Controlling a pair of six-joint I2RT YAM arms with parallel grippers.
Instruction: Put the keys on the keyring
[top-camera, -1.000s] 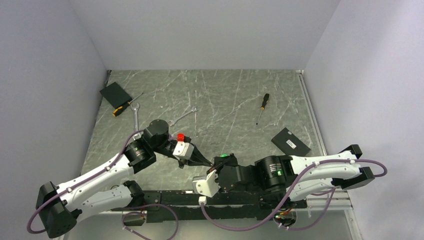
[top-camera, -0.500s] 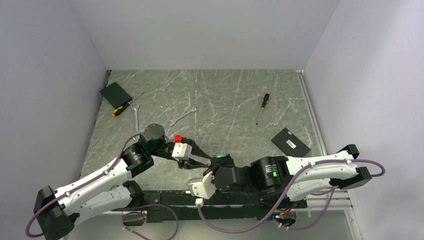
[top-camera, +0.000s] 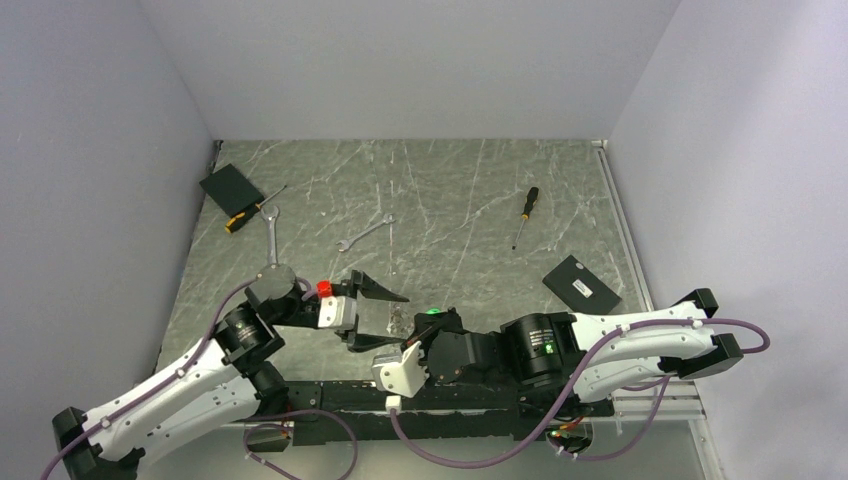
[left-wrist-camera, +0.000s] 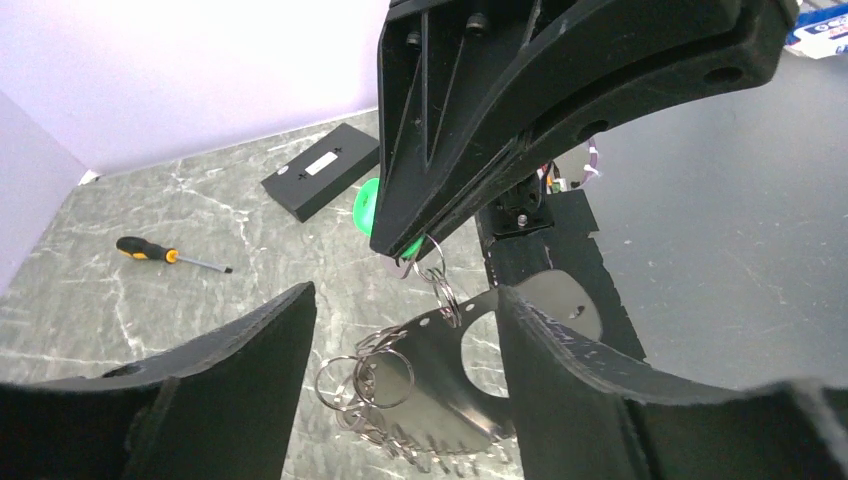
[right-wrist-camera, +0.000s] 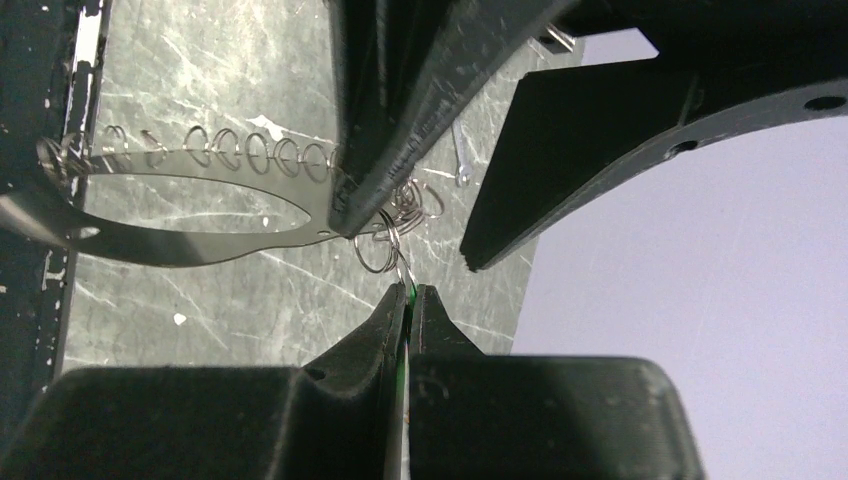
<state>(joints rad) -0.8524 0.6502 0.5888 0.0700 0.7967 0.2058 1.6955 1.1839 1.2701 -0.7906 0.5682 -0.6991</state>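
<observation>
My right gripper (top-camera: 428, 322) is shut on a key with a bright green head (left-wrist-camera: 368, 205), seen as a green sliver (right-wrist-camera: 407, 300) between its fingertips. From that key hangs the keyring (left-wrist-camera: 440, 370), a flat silvery crescent plate with a row of holes and several small split rings (left-wrist-camera: 370, 375). It dangles well above the table. My left gripper (top-camera: 395, 318) is open, its fingers (left-wrist-camera: 250, 380) spread on either side of the hanging keyring (right-wrist-camera: 150, 245) without gripping it. The plate's right part is hidden behind my left gripper's right finger.
Two silver wrenches (top-camera: 272, 232) (top-camera: 365, 233) lie at the back left. An orange-handled screwdriver (top-camera: 525, 215) lies to the back right, another (top-camera: 245, 215) by a black box (top-camera: 231, 186). A second black box (top-camera: 581, 283) sits at the right.
My left gripper has opened, let go of the keyring and drawn back to the left. The right gripper, still shut on the green key, has shifted slightly left.
</observation>
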